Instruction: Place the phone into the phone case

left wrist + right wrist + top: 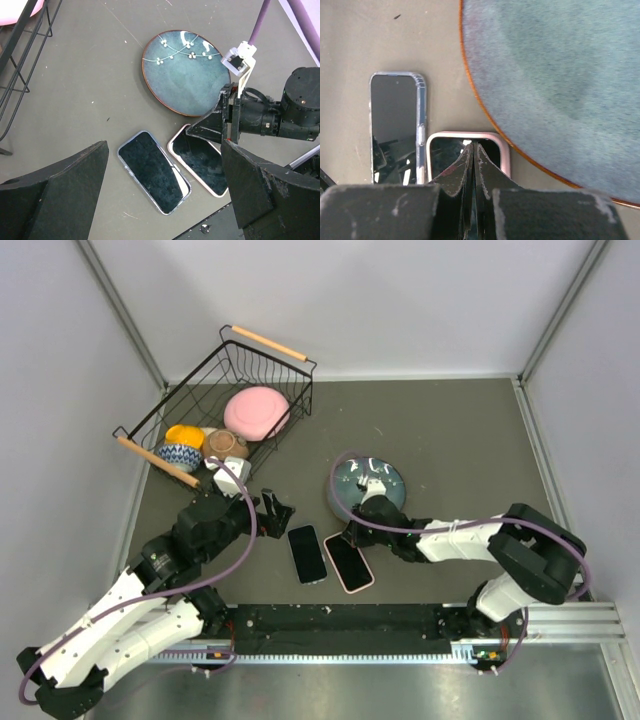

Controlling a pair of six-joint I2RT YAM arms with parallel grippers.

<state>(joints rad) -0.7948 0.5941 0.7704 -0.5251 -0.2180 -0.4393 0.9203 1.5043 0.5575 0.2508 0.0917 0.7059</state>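
Observation:
A dark glossy phone with a bluish rim (307, 553) lies flat on the table; it also shows in the left wrist view (154, 171) and the right wrist view (395, 115). Right beside it lies a pink-rimmed phone case (348, 562) with a dark glossy face (202, 165); I cannot tell whether anything sits in it. My right gripper (350, 536) is shut, its tips (474, 146) pressed on the case's far end, just inside the pink rim (465, 134). My left gripper (164, 145) is open and empty, hovering above the bluish phone.
A blue-green plate (385, 480) with a brown rim lies just behind the case, close to my right gripper (192, 131). A black wire basket (200, 380) at the back left holds a pink bowl (257, 412) and smaller bowls. A black rail runs along the table's near edge.

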